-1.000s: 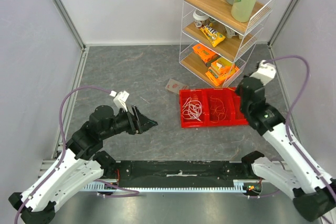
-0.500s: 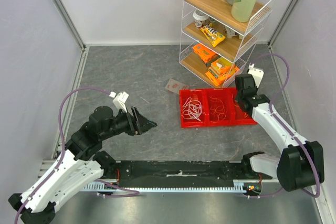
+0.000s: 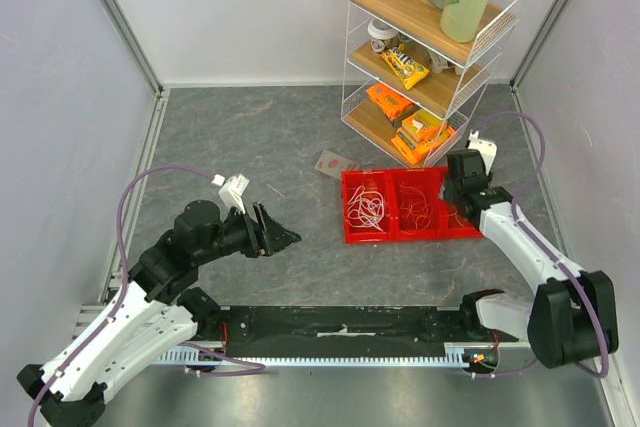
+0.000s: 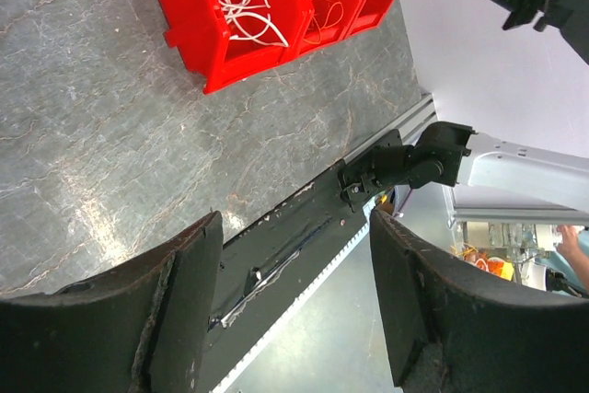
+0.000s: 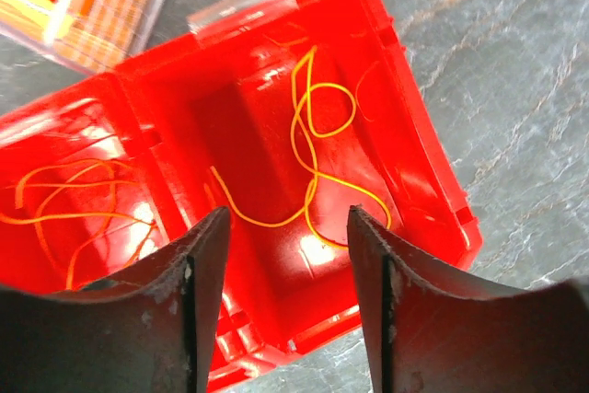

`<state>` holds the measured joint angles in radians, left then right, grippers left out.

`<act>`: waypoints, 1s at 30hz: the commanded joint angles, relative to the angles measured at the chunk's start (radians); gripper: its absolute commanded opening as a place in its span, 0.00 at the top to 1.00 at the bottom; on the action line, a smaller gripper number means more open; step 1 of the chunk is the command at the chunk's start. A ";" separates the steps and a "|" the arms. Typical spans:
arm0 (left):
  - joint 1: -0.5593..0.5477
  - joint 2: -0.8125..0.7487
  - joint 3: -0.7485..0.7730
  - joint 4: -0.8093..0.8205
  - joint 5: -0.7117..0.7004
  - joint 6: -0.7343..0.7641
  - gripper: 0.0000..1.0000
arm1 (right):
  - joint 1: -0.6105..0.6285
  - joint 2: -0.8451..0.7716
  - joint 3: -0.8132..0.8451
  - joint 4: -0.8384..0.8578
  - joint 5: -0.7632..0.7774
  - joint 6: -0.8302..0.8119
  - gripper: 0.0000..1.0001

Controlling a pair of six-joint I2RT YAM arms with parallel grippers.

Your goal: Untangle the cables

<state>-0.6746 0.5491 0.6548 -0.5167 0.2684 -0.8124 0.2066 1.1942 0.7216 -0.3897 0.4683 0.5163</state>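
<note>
The cables lie sorted in a red three-compartment tray (image 3: 350, 182): white loops (image 3: 368, 209) on the left and orange ones (image 3: 420, 209) in the middle. In the right wrist view, a yellow cable (image 5: 317, 154) lies loose in the end compartment of the tray (image 5: 419, 149), with orange cables (image 5: 74, 213) in the compartment beside it. My right gripper (image 5: 287, 216) hangs open just above the yellow cable and holds nothing. It covers the tray's right end (image 3: 460, 199). My left gripper (image 3: 285, 238) (image 4: 294, 223) is open and empty over the floor, well left of the tray (image 4: 198, 34).
A white wire shelf (image 3: 430, 47) with bottles and snack packs stands just behind the tray. A small packet (image 3: 335, 164) lies on the grey floor left of it. A black rail (image 3: 340, 327) runs along the near edge. Walls close in on both sides.
My right arm lowered over the tray's right compartment. Its jaws went from shut to open. The left arm barely moved.
</note>
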 commanded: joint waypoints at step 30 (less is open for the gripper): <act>-0.002 -0.536 -0.198 0.762 0.164 0.051 0.29 | 0.396 -1.013 0.142 0.078 -0.010 0.071 0.02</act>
<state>-0.6746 0.1116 0.4881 0.0868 0.4725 -0.8242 0.6037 0.3305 0.8925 -0.3008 0.2127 0.5842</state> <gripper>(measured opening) 0.708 0.979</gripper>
